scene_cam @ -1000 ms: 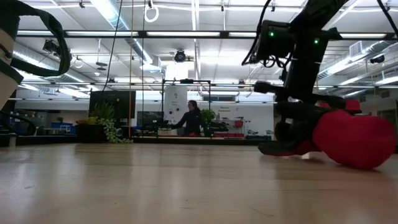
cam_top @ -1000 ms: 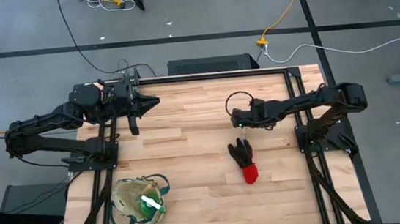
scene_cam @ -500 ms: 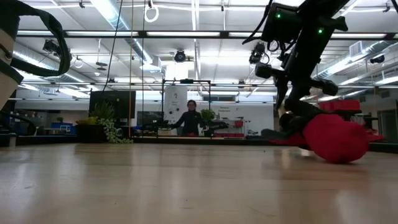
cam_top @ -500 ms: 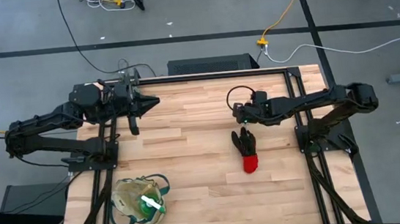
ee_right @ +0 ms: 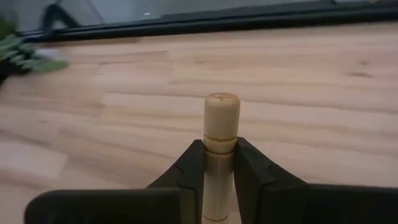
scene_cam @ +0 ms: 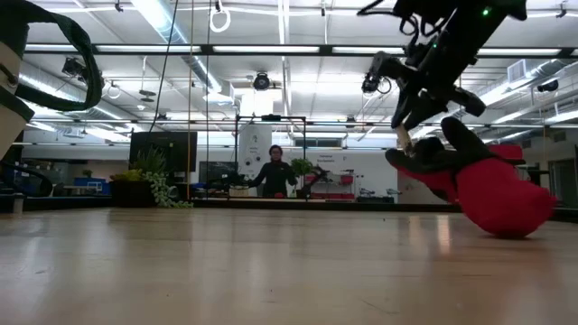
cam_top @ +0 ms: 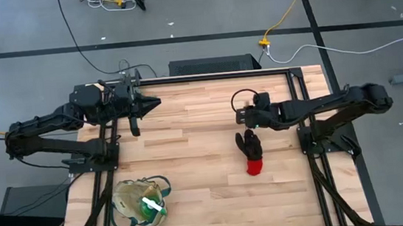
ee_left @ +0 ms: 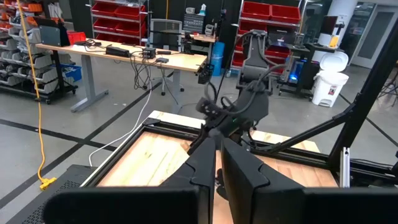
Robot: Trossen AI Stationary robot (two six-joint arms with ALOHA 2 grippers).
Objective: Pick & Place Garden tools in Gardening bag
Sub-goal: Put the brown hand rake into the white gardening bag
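A slim wooden handle is clamped between the fingers of the right gripper above the table's right half, with the black-and-red glove bundle hanging at its six o'clock, while the gardening bag is set at the table's seven o'clock and the left gripper, fingers closed on nothing, is parked at ten o'clock.

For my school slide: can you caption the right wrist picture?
Right gripper shut on a wooden tool handle above the wooden table.

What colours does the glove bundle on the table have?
The glove bundle is black at one end and red at the other, clearest in the high view.
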